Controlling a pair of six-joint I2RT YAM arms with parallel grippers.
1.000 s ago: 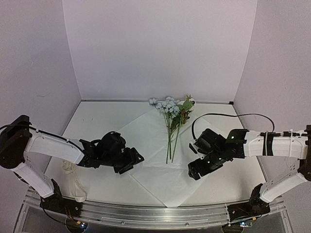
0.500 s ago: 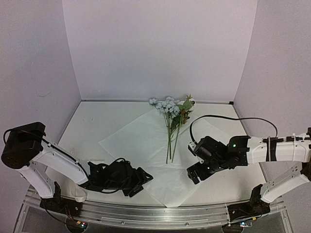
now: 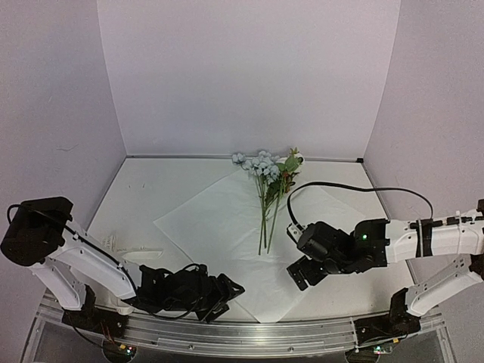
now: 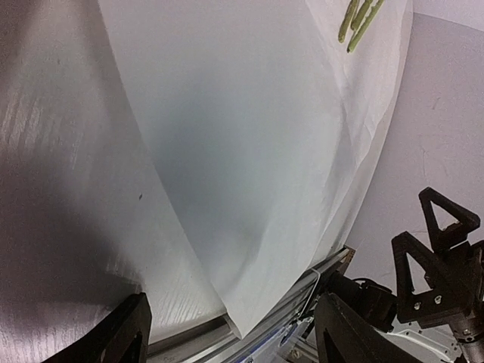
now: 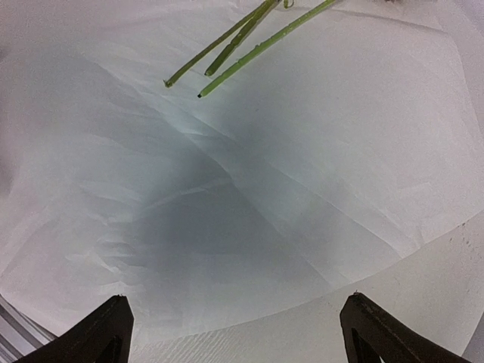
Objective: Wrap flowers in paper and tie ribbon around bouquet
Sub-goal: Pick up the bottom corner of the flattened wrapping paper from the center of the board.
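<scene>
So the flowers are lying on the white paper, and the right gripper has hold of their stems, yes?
Not quite. The flowers do lie on the white paper, but the right gripper holds nothing. The right wrist view shows its fingers wide open over bare paper, with the stem ends lying clear of them.

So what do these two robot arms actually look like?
Both are built from white tube-like links joined by black joints: the left arm and the right arm. Each ends in an all-black claw, the left gripper and the right gripper, with two pointed fingers. A black cable loops above the right arm, which also wears dark bands and a small green light.
</scene>
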